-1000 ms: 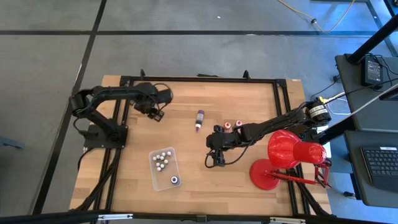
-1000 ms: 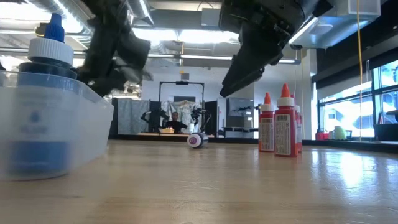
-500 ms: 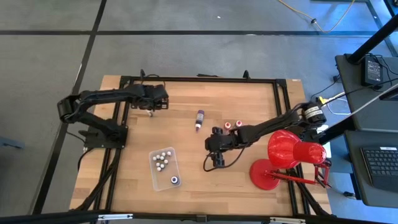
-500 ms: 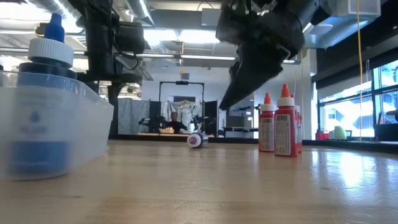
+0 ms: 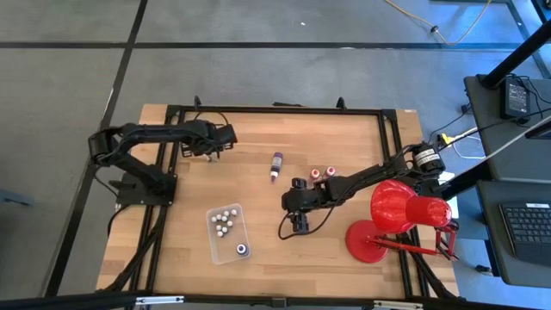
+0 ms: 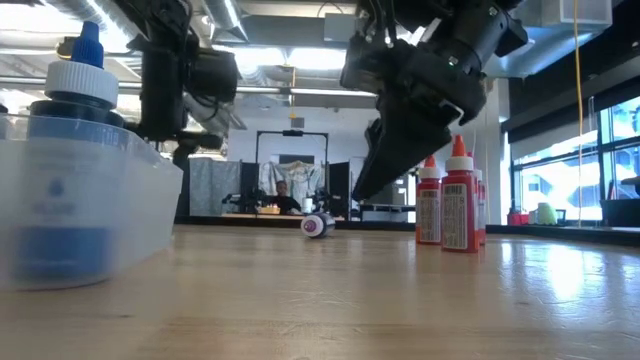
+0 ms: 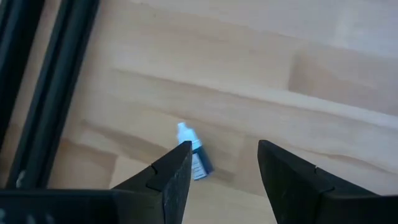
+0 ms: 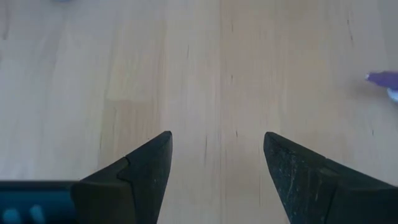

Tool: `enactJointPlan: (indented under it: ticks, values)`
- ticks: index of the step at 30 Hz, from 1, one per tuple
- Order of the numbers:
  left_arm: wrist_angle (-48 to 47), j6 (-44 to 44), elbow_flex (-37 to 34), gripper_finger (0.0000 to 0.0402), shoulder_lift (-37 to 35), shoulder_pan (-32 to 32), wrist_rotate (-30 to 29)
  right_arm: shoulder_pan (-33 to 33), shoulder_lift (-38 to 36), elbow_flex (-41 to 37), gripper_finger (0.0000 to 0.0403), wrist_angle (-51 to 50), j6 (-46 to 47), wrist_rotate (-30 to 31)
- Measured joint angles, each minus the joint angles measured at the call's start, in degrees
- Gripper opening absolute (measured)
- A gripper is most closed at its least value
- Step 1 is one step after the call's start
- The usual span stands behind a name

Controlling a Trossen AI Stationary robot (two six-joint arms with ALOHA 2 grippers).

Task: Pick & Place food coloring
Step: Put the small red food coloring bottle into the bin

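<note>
The left gripper [image 7: 221,168] hung spread and empty over a small white-capped bottle [image 7: 194,157] lying far from the clear tray [image 5: 225,244] — the right gripper [image 8: 214,162], also spread, hovered near two red bottles [image 5: 322,173].

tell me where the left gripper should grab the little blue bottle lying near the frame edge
Grip the blue bottle across its body, below the white cap, coming straight down. It lies on its side on the table, so the round body gives two opposing sides. The open left gripper hovers almost over it.
</note>
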Motion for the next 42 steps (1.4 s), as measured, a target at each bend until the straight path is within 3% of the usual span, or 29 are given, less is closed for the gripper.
enactJointPlan:
  ticks: [10,15,42]
  values:
    - [-2.67,-7.40,0.00,0.0173,7.23,0.11,4.38,2.55,-0.02,0.00,0.0255,0.19,-0.43,-0.03]
    - [-2.66,-10.71,0.00,0.0171,9.89,0.19,3.09,4.07,-0.02,0.00,0.0255,0.18,-1.62,-0.01]
    - [0.82,-10.84,0.20,0.0132,17.33,1.67,3.22,6.29,-0.04,0.00,0.0255,-0.33,-3.27,0.03]
